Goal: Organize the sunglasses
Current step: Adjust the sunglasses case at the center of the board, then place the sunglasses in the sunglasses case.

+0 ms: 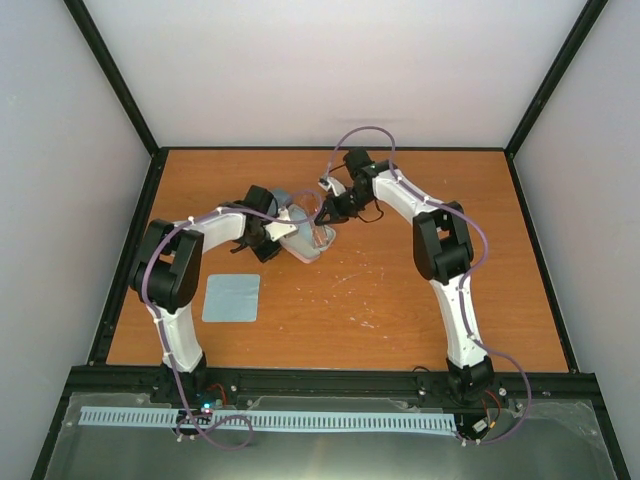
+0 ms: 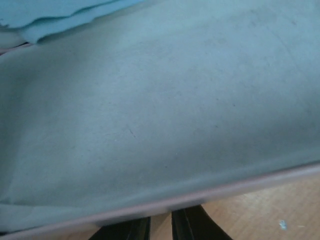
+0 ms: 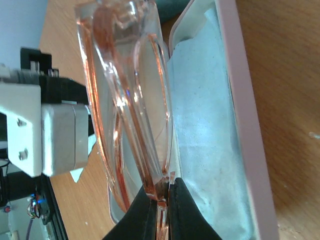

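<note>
The pale reddish-clear sunglasses (image 3: 127,100) stand on edge, folded, with the bottom of the frame pinched between the right jaws, which are closed tight on that thin rim. The pair is held up over the open pink case (image 3: 247,130), just beside its pale-blue lining and leaning towards it. Whether the frame touches the lining cannot be told. Seen from above, the right arm (image 1: 440,240) reaches in towards the middle of the tabletop (image 1: 400,290), where the case lies. The left arm (image 1: 170,265) comes at the case from the other side. The left jaws stand nearly together right at the case's pink edge, but whether they pinch it cannot be told. A light-blue cloth (image 1: 231,298) lies flat nearer the left arm's base.
</note>
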{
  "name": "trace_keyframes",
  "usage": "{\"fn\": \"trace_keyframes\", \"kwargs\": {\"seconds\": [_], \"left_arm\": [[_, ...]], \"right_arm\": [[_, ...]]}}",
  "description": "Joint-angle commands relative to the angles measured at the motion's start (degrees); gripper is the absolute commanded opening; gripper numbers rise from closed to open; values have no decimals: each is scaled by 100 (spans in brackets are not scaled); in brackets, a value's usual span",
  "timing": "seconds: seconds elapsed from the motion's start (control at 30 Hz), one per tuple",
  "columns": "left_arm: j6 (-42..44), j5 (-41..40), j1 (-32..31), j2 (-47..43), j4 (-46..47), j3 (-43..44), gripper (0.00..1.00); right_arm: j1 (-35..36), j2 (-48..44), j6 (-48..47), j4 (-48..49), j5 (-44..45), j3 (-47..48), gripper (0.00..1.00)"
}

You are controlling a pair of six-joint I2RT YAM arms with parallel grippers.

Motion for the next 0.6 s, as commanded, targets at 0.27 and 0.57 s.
{"fn": "trace_keyframes", "kwargs": {"seconds": [0.27,0.57], "left_arm": [[109,-513,81,189,264,480,19],[66,-666,84,590,356,1267,30]], "right_arm": [[179,129,-284,-437,497,427,3],[207,493,-252,-571,337,690,3]]}}
